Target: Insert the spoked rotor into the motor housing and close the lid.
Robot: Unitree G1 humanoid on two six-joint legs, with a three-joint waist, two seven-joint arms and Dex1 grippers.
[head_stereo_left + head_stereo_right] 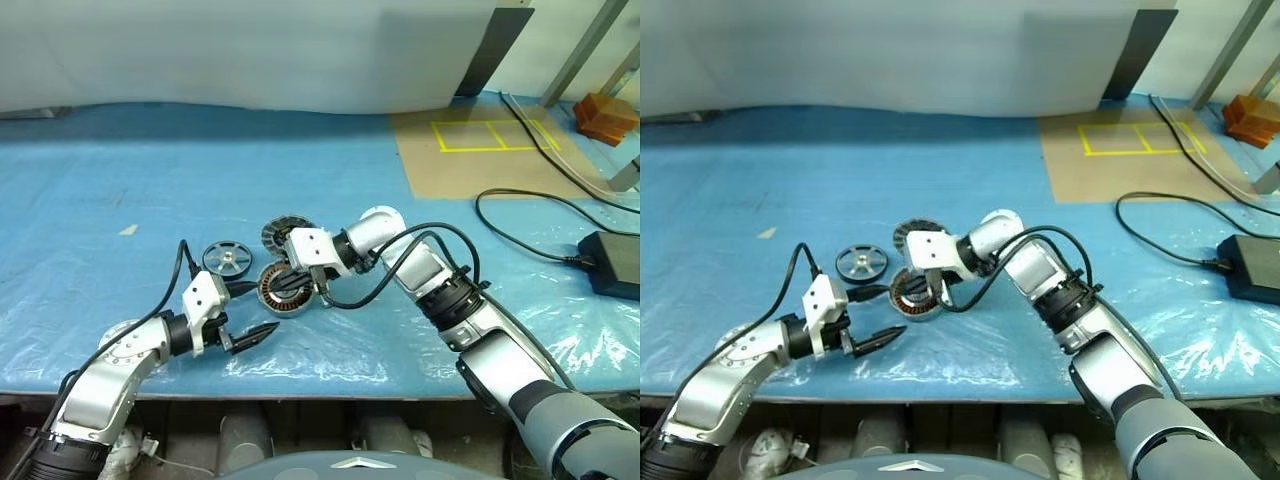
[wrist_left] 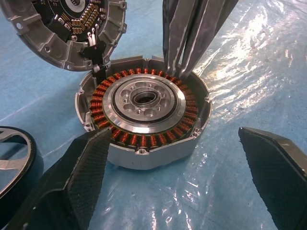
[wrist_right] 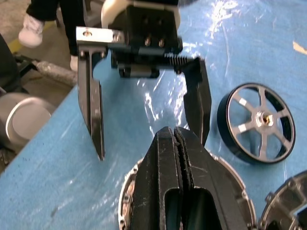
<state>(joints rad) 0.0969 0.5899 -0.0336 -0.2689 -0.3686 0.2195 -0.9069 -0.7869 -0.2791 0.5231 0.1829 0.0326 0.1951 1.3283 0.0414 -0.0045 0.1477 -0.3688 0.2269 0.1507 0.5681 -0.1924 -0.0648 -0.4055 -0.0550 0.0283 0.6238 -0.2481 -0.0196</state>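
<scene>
The motor housing (image 1: 285,290), with its ring of copper windings (image 2: 144,100), lies open on the blue sheet. Just behind it sits the lid (image 1: 287,233), propped at a tilt against the housing's far rim (image 2: 62,24). The spoked rotor (image 1: 226,257) lies flat to the left of both. My right gripper (image 1: 288,283) is shut on nothing, and its tips hover above the housing. My left gripper (image 1: 256,310) is open, level, close in front of the housing, with its fingers (image 2: 81,167) spread less wide than the housing.
A black power adapter (image 1: 610,262) with its cable lies at the right. A brown board with yellow tape (image 1: 480,150) and an orange object (image 1: 605,115) are at the back right. The table's front edge runs just below my left gripper. A person's shoes (image 3: 33,24) stand beyond it.
</scene>
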